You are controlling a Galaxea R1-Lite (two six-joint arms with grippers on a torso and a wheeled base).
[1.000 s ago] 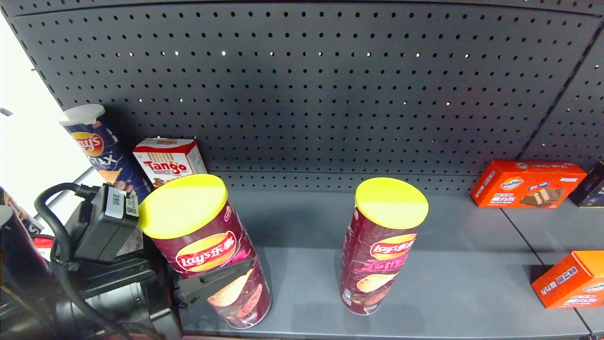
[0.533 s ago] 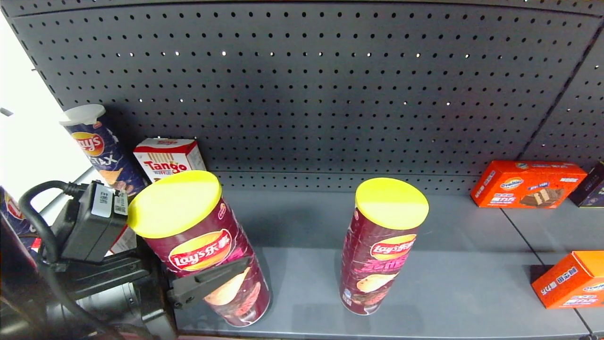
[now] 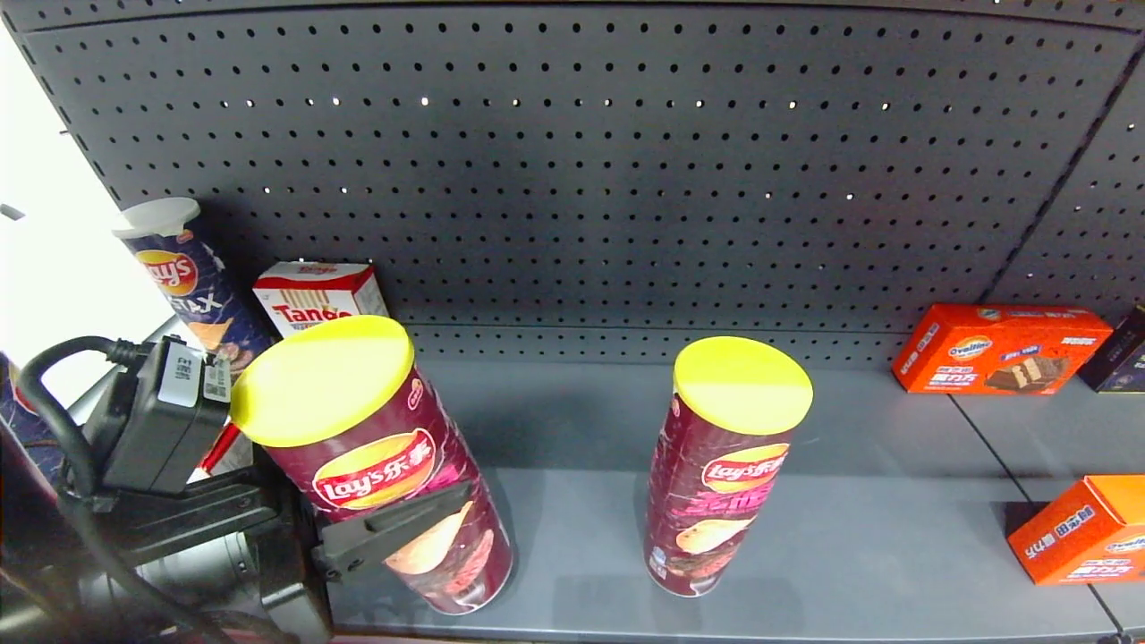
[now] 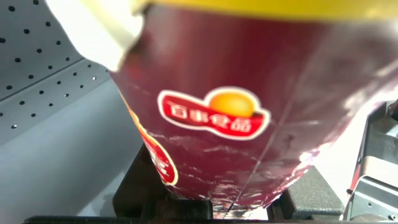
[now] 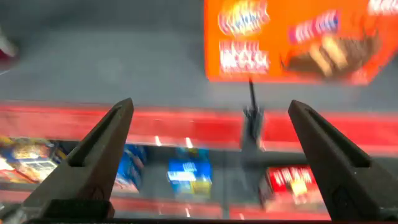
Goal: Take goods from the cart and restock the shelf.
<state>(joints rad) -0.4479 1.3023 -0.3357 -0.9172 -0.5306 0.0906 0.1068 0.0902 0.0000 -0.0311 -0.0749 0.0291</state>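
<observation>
A maroon chip can with a yellow lid (image 3: pixel 376 456) leans to the left at the front left of the grey shelf (image 3: pixel 894 537), its base near the shelf's front edge. My left gripper (image 3: pixel 407 528) is shut on its lower half, one black finger (image 3: pixel 385 537) lying across the label. In the left wrist view the same chip can (image 4: pixel 249 106) sits between the two pads (image 4: pixel 146 193). A second, identical can (image 3: pixel 725 465) stands upright mid-shelf. My right gripper (image 5: pixel 211 158) hangs open in front of the shelf edge, below an orange box (image 5: pixel 292 37).
A blue chip can (image 3: pixel 179 277) and a red-and-white wafer box (image 3: pixel 309 291) stand at the back left. Orange boxes (image 3: pixel 997 344) (image 3: pixel 1082 528) and a dark box (image 3: pixel 1123 358) lie on the right. A perforated panel (image 3: pixel 572 179) backs the shelf. Free room lies between the cans.
The held can has tipped further to the left, its lid moving left and slightly up with my left gripper. The second can has stayed put.
</observation>
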